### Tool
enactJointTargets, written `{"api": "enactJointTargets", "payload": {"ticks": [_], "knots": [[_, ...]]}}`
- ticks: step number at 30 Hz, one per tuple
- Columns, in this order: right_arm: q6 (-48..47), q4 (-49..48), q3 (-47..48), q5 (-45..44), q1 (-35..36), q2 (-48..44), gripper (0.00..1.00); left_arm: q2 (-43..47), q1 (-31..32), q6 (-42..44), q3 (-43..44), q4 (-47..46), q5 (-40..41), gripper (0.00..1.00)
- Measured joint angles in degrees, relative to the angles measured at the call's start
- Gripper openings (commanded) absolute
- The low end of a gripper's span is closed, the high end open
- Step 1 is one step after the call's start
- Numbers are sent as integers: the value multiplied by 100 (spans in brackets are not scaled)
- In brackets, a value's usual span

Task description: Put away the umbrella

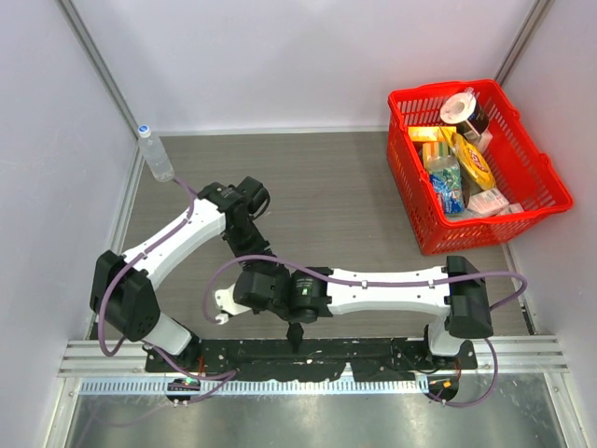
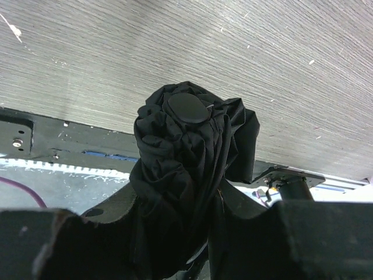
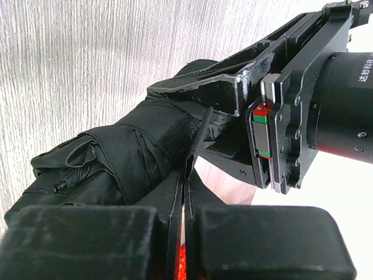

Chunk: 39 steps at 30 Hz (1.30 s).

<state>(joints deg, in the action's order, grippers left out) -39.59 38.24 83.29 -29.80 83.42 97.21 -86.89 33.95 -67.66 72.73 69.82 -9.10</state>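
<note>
Left jaws clamp the bundled umbrella, right jaws pinch its strap — red basket (packets inside) well apart.

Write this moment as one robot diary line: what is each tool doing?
left tool: gripping bundled black fabric umbrella | right tool: shut, pinching umbrella's thin black strap
</note>
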Motion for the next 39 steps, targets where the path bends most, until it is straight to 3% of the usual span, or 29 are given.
{"api": "enactJointTargets", "payload": {"ticks": [4, 6, 14, 16, 17, 24, 25, 27, 30, 35, 39], "knots": [[-313, -7, -22, -199, 111, 13, 7, 20, 7, -33, -2, 33, -39, 0], [-586, -90, -120, -367, 219, 9, 1, 13, 7, 22, 4, 87, -98, 0], [-1759, -1084, -1137, -1235, 826, -396, 2, -417, 310, 186, 483, 807, -190, 0], [-1864, -1080, -1250, -1421, 1001, -396, 9, -494, 409, 173, 483, 874, -210, 0], [-1897, -1080, -1298, -1497, 1071, -396, 21, -511, 463, 144, 483, 907, -221, 0], [-1971, -1064, -1281, -1779, 1305, -345, 32, -376, 551, -273, 535, 887, 2, 0], [-1873, -1049, -1220, -1808, 1287, -328, 37, -319, 551, -297, 535, 870, 52, 0], [-1593, -1064, -1139, -1812, 1196, -358, 64, -166, 549, -341, 531, 754, 164, 0], [-1091, -1558, -1357, -1547, 859, -879, 78, 225, 505, -398, 345, 208, 382, 0], [-234, -2487, -2710, -1187, 527, -3093, 79, 975, 9, -304, -136, -909, 649, 0], [553, -2911, -3182, -942, 140, -4133, 82, 1333, -400, 70, -415, -1681, 881, 0]]}}
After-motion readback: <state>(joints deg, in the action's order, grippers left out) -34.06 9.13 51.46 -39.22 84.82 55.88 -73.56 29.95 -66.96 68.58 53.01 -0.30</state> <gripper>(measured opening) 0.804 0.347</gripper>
